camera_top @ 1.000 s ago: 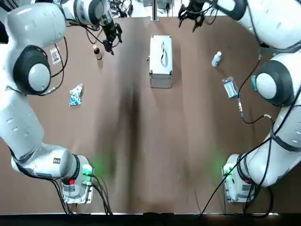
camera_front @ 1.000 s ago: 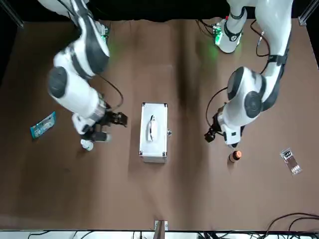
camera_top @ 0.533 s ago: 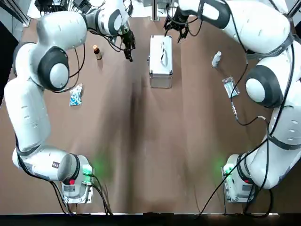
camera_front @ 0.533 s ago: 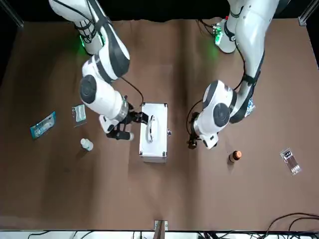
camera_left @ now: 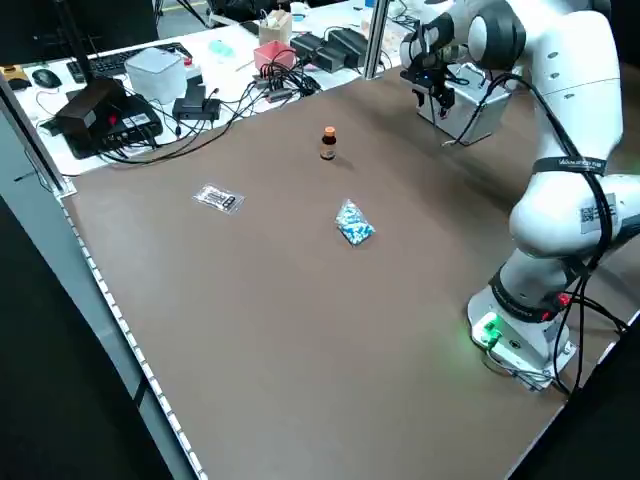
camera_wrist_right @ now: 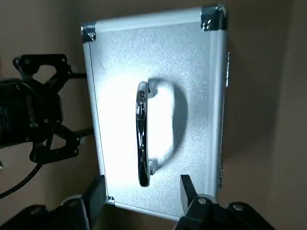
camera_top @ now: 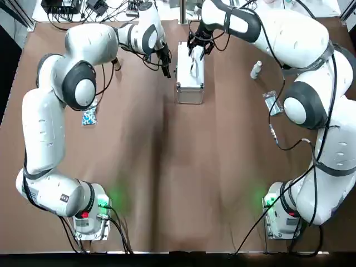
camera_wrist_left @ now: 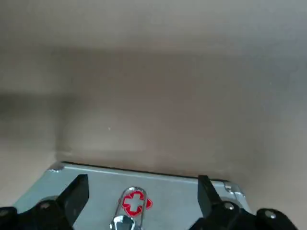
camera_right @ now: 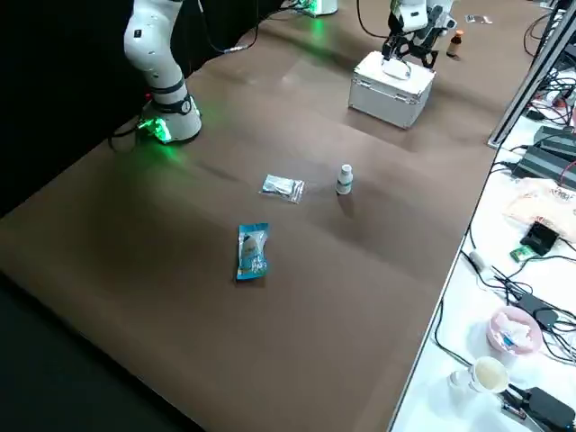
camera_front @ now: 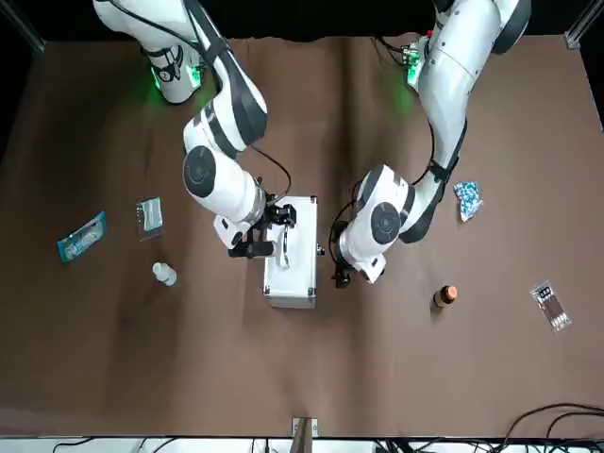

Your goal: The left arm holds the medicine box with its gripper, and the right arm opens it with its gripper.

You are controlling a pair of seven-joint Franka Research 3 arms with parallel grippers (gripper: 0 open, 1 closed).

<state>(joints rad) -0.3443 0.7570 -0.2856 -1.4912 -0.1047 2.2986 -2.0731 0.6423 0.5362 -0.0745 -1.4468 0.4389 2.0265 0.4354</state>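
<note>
partly cut off: medicine box (camera_wrist_left: 168,195)

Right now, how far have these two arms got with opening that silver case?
Early stage. Done: both arms are at the medicine box, the left gripper beside the side with the red cross, the right gripper above the lid. In hand: nothing is gripped; both grippers are open, and neither clamps the box. Left: hold the box, then raise the lid, which is shut.
</note>
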